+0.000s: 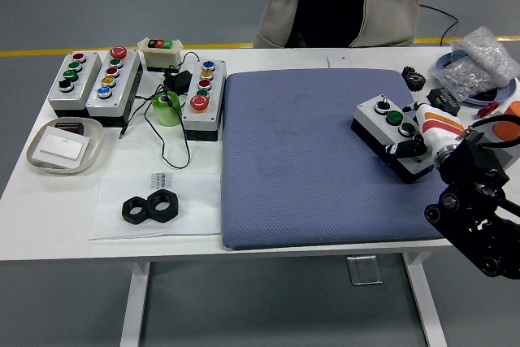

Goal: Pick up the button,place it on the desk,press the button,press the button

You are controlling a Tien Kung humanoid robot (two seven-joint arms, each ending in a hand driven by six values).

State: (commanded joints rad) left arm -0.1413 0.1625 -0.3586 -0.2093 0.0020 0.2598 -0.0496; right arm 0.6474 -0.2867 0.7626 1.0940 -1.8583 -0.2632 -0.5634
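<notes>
Grey button box [388, 132] — on blue mat [309, 160]

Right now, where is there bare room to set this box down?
Most of the blue mat is bare, left of the button box held by the right hand. The table's left end and far right corner are crowded.
</notes>
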